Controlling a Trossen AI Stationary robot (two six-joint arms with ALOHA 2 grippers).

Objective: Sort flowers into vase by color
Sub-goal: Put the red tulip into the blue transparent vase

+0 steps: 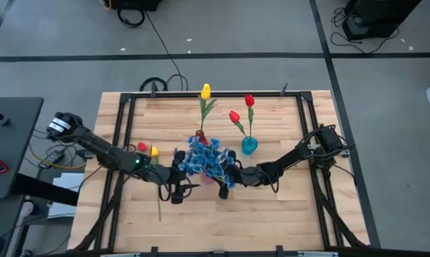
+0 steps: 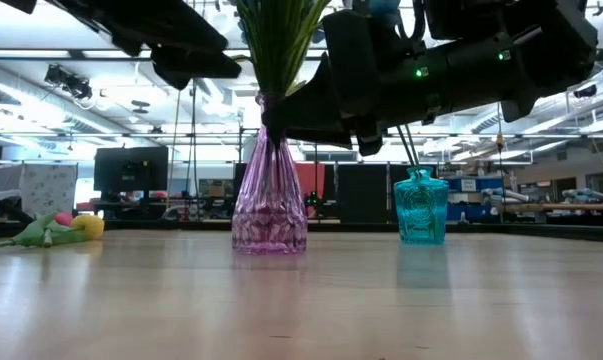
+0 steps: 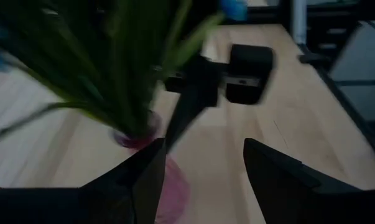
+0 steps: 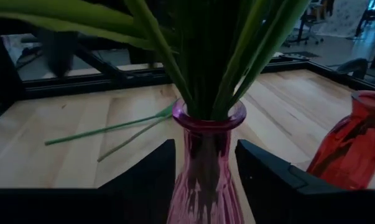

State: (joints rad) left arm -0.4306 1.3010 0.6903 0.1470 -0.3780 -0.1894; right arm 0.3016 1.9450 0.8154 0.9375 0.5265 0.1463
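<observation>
A pink glass vase stands on the table with a bunch of blue blossoms in it; its green stems fill the neck. My right gripper is open, with a finger on either side of the vase just under the rim. My left gripper is open too and hovers beside the same vase, on its left near side. A red vase holds a yellow tulip. A teal vase holds two red tulips. One red tulip and one yellow tulip lie flat on the table. My right gripper has its fingers level on both sides of the pink vase's upper body, coming from the table's right. I cannot tell whether they touch the glass. The vase stands upright on the table.
The red and teal vases stand close behind the pink one, toward the far edge. The loose tulips' stems run toward the near edge under my left arm. A black frame borders the wooden table. Bare wood lies near the front edge.
</observation>
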